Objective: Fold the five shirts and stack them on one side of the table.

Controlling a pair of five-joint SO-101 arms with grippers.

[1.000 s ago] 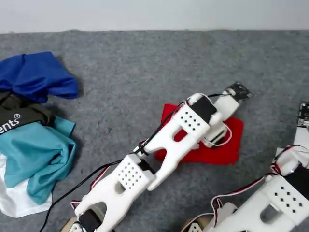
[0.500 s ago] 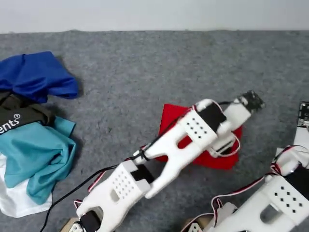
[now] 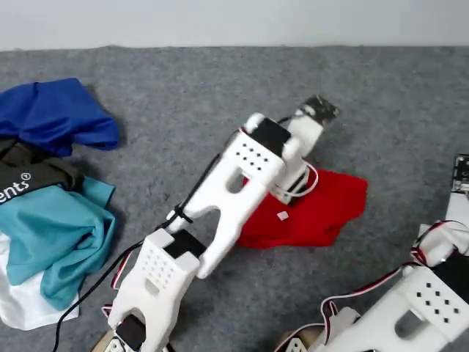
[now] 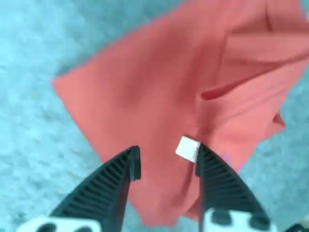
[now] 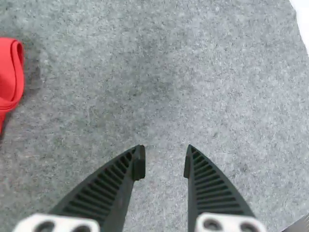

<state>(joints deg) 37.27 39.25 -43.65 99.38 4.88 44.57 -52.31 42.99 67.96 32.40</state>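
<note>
Four shirts lie heaped at the left edge of the table. A blue shirt [image 3: 58, 114] sits farthest back, with a dark shirt [image 3: 33, 174] bearing white print just in front of it. Next comes a crumpled teal shirt [image 3: 66, 235], and a white shirt [image 3: 20, 302] pokes out from under the teal one at the near edge. All four are unfolded and overlap one another on the grey felt [image 3: 183, 103] that covers the table.

The left arm [image 3: 238, 180] stretches from the near edge toward the middle of the table, and its wrist ends above the far left part of the red shirt [image 3: 322, 213]. That shirt lies apart from the heap, right of centre, partly folded, with a flap doubled over on one side.

In the left wrist view the left gripper [image 4: 166, 157] is about half open and grips nothing. The red shirt [image 4: 159, 92] spreads beneath and beyond its fingers [image 4: 130, 166]. A small white tag [image 4: 187, 148] on the cloth lies in the gap, close to one fingertip. Whether the tips touch the cloth cannot be told.

The right arm [image 3: 421, 304] sits at the near right corner. Its right gripper [image 5: 164, 162] is likewise partly open and empty over bare felt, well clear of the red shirt's edge [image 5: 9, 72].
</note>
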